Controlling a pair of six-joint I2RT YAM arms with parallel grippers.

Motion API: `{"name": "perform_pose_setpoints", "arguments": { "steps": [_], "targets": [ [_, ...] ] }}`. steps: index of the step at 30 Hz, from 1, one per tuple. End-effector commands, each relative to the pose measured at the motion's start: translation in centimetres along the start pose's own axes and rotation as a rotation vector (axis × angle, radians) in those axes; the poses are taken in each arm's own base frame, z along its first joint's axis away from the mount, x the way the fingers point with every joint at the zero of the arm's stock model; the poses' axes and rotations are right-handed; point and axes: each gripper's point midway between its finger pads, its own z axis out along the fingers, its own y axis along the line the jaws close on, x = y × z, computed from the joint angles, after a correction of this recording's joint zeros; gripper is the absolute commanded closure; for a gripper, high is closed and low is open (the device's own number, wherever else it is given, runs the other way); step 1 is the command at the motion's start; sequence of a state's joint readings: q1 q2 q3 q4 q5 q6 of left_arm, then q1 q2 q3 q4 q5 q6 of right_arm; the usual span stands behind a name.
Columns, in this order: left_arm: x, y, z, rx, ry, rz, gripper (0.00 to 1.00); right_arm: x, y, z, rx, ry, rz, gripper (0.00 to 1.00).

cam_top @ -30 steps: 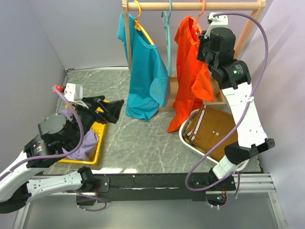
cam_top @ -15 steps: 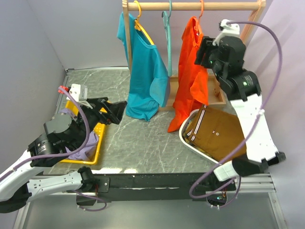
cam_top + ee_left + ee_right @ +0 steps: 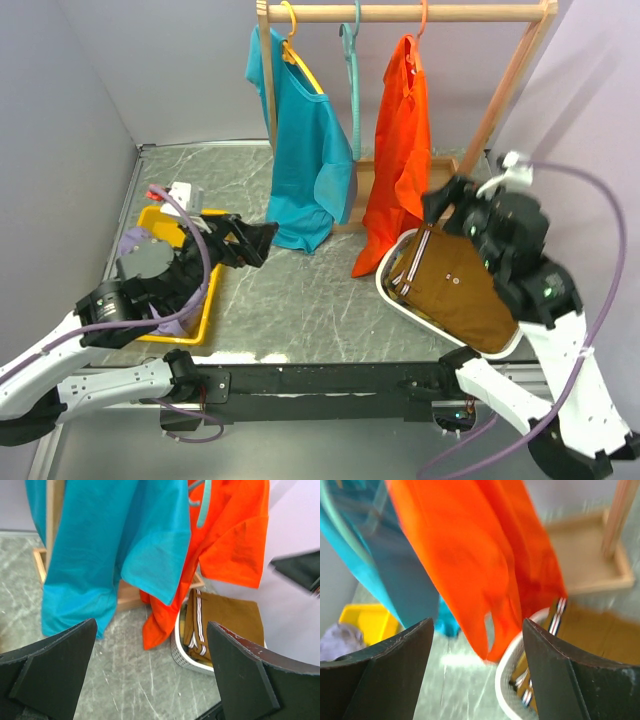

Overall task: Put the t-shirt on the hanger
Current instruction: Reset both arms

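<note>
Seemingly the job is done: the t-shirt [image 3: 400, 150] hangs on the hanger [image 3: 424, 18] from the rail [image 3: 390, 13] at the table's [image 3: 300, 300] far edge, while the left gripper [image 3: 262, 246] and right gripper [image 3: 438, 203] are both spread and empty.

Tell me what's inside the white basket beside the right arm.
A folded brown garment with white stripes along one edge fills the white basket. Anything beneath the garment is covered, so I cannot tell whether more lies under it.
</note>
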State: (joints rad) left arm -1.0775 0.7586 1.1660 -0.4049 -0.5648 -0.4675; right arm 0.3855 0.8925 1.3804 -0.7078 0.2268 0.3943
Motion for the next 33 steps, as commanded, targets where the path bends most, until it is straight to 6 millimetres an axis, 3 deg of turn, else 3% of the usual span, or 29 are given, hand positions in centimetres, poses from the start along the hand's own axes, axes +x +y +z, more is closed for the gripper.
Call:
{"name": "perform_pose_setpoints", "arguments": {
  "steps": [1, 2, 3, 4, 7, 11, 17, 22, 29, 33],
  "targets": [
    [2.1, -0.9, 0.8, 0.037, 0.045, -0.043, 0.04, 5.2, -0.9, -0.2, -0.027, 0.065, 0.113, 0.21],
    [2.6, -1.0, 0.8, 0.04, 0.056, -0.057, 0.04, 8.1, -1.8, 0.4, -0.002, 0.122, 0.132, 0.2],
    [3.6, -1.0, 1.1, 0.043, 0.079, -0.054, 0.04, 8.9, -1.9, -0.1, -0.018, 0.129, 0.149, 0.2],
    [4.0, -1.1, 1.2, 0.046, 0.086, -0.061, 0.04, 11.4, -2.5, 0.4, -0.011, 0.174, 0.155, 0.2],
    [5.5, -1.0, 1.7, 0.041, 0.109, -0.073, 0.04, 15.3, -2.6, 0.8, -0.049, 0.238, 0.198, 0.21],
    [7.5, -0.6, 2.3, 0.023, 0.144, -0.081, 0.04, 18.3, -2.6, 2.1, -0.04, 0.288, 0.195, 0.21],
    [10.1, 0.1, 2.9, -0.011, 0.2, -0.07, 0.04, 21.1, -0.8, 3.5, -0.018, 0.299, 0.15, 0.2],
    [13.0, 0.7, 3.3, -0.048, 0.267, -0.122, 0.04, 22.8, 2.2, 3.6, -0.12, 0.296, 0.167, 0.2],
    [16.8, 4.0, 3.2, -0.201, 0.303, -0.162, 0.04, 23.8, 2.5, 3.4, -0.165, 0.301, 0.166, 0.18],
    [17.5, 4.3, 3.0, -0.191, 0.297, -0.175, 0.04, 23.7, 2.5, 3.6, -0.168, 0.297, 0.144, 0.16]
  ]
}}
